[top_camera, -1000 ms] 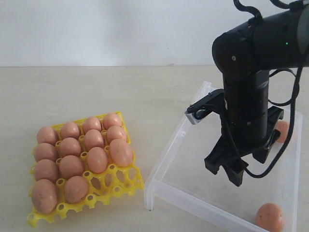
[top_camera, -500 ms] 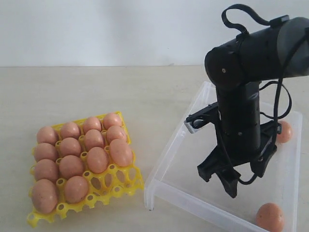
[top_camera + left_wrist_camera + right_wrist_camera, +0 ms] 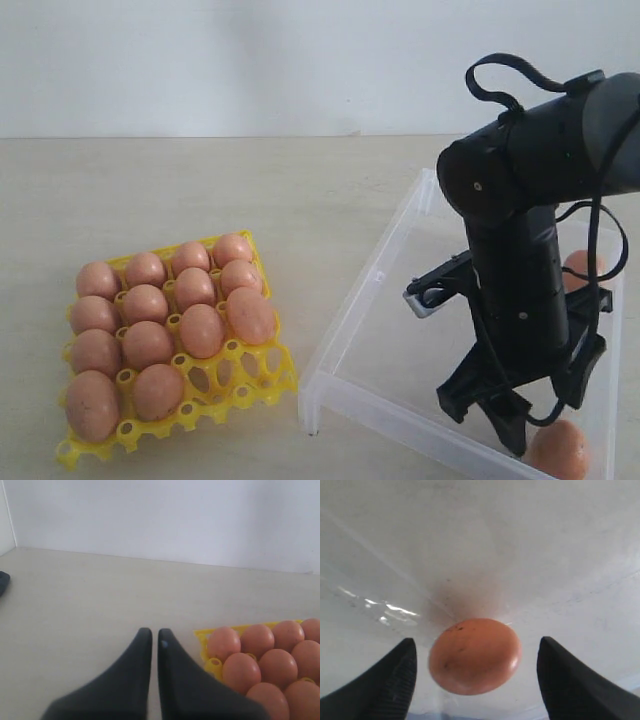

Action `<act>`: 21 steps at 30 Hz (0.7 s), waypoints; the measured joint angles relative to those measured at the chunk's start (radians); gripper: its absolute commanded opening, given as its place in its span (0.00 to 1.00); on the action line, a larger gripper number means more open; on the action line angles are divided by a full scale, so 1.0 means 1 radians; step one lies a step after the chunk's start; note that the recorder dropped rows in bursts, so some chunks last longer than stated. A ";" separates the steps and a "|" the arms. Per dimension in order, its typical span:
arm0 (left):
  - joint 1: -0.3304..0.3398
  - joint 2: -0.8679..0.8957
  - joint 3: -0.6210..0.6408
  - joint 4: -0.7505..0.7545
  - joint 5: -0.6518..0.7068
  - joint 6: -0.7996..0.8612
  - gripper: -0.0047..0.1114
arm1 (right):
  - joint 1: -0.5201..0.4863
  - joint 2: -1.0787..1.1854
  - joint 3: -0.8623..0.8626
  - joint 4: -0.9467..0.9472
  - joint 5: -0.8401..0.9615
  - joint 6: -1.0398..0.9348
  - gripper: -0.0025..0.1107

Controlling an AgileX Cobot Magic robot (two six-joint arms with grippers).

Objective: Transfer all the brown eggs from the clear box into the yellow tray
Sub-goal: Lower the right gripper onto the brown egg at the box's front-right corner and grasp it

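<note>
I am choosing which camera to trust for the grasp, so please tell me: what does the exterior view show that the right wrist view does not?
Only the exterior view shows the yellow tray holding many brown eggs, and a second egg in the clear box, partly hidden behind the arm. Only the right wrist view shows the fingers on either side of the near egg, apart from it. Both show that egg on the box floor under the open right gripper.

Sixteen brown eggs [image 3: 148, 343] in all, one yellow tray [image 3: 256, 378], one clear box [image 3: 352, 305].
</note>
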 measured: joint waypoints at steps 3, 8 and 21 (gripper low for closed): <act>0.000 0.000 0.000 0.000 0.000 0.000 0.08 | 0.000 0.000 0.018 0.036 0.000 -0.020 0.55; 0.000 0.000 0.000 0.000 0.000 0.000 0.08 | 0.000 0.000 0.051 -0.005 0.000 -0.014 0.55; 0.000 0.000 0.000 0.000 0.000 0.000 0.08 | 0.000 0.080 0.053 -0.030 -0.002 -0.002 0.55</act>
